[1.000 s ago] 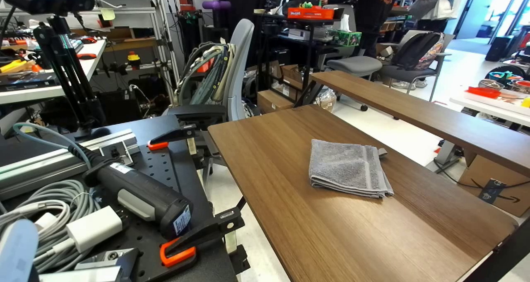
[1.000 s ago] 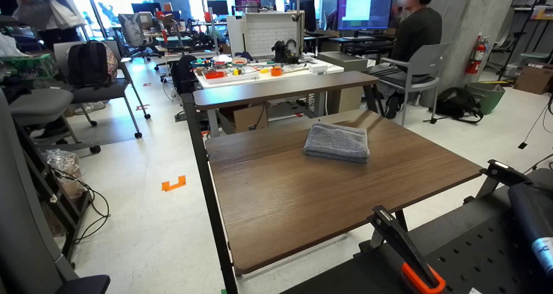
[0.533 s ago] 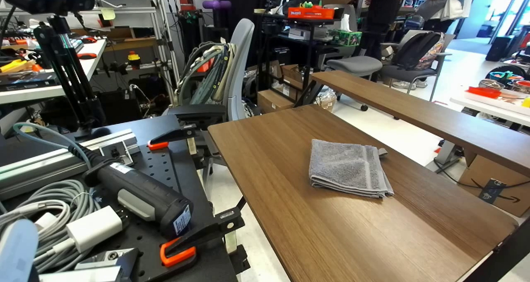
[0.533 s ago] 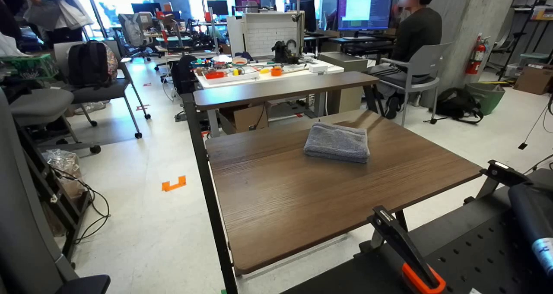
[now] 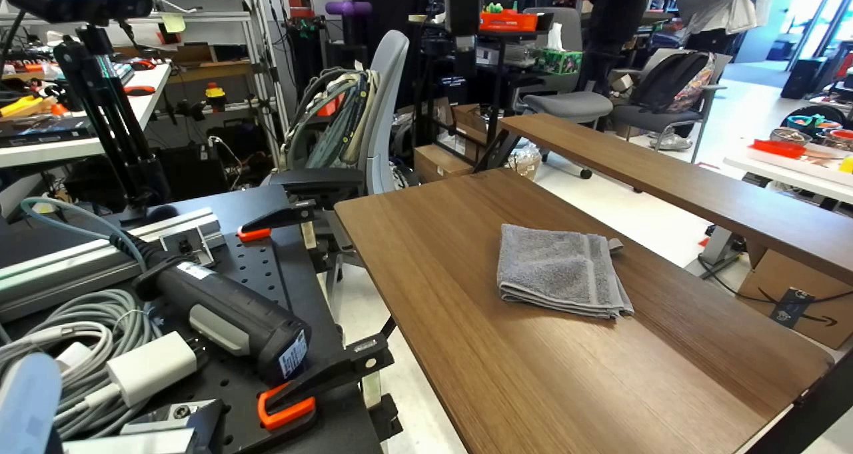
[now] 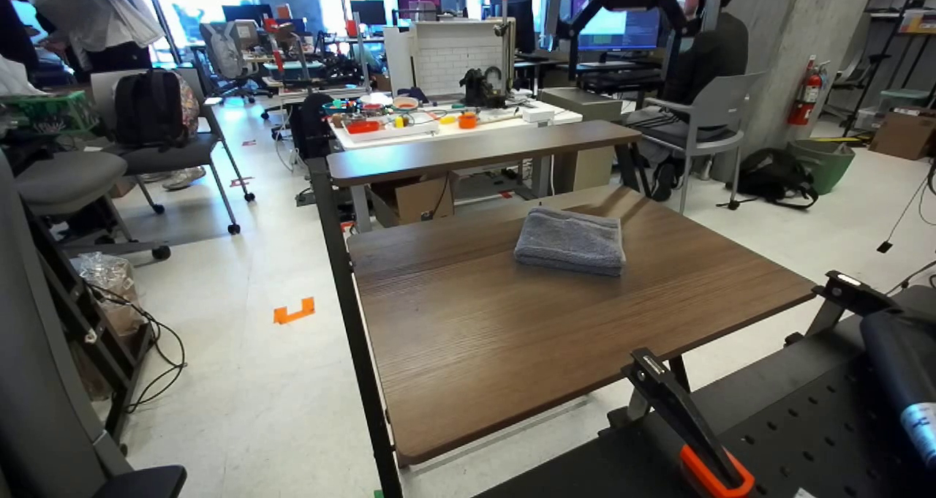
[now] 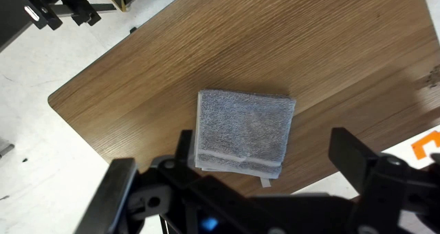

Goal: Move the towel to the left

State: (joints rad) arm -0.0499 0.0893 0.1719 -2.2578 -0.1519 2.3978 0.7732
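A folded grey towel lies flat on the brown wooden table, left of the table's middle in the wrist view (image 7: 242, 132); the towel also shows in both exterior views (image 5: 561, 271) (image 6: 570, 240). My gripper (image 7: 263, 137) is open in the wrist view, its two black fingers wide apart with nothing between them. The towel shows below and between the fingers, nearer the left finger. The gripper hangs high above the table at the top edge of both exterior views (image 5: 464, 57) (image 6: 630, 34), well apart from the towel.
The wooden table (image 5: 426, 254) has a raised shelf (image 5: 666, 174) along one long side. A black bench (image 5: 260, 294) with orange-tipped clamps (image 5: 286, 407), cables and a black handheld tool (image 5: 226, 314) stands beside it. Black table posts (image 6: 344, 300) rise at one end.
My gripper has come down into the top of both exterior views, open. The towel has not moved. People in the background have shifted.
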